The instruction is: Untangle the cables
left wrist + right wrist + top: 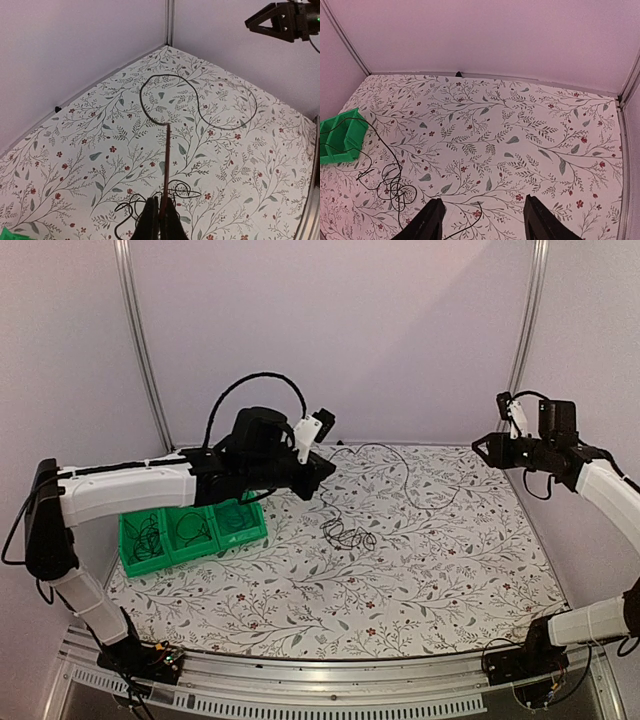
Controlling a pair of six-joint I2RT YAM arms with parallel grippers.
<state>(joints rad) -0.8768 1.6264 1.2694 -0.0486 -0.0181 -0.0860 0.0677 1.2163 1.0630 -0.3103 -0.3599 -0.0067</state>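
Note:
My left gripper (325, 469) hangs over the middle of the table, shut on one thin dark cable (166, 150). In the left wrist view the fingers (150, 222) pinch this cable, which runs taut away from them, then lies in a wide loop (200, 102) toward the back right. A small tangle of black cables (348, 533) lies on the table below the gripper and also shows in the right wrist view (395, 187). My right gripper (486, 448) is raised at the back right, open and empty, with its fingers (434, 222) wide apart. A blue cable shows in the green bin.
A green three-compartment bin (132, 558) stands at the left of the floral table cover, with thin black and blue wires in its compartments; it also shows in the right wrist view (342, 131). Plain walls and metal corner posts enclose the table.

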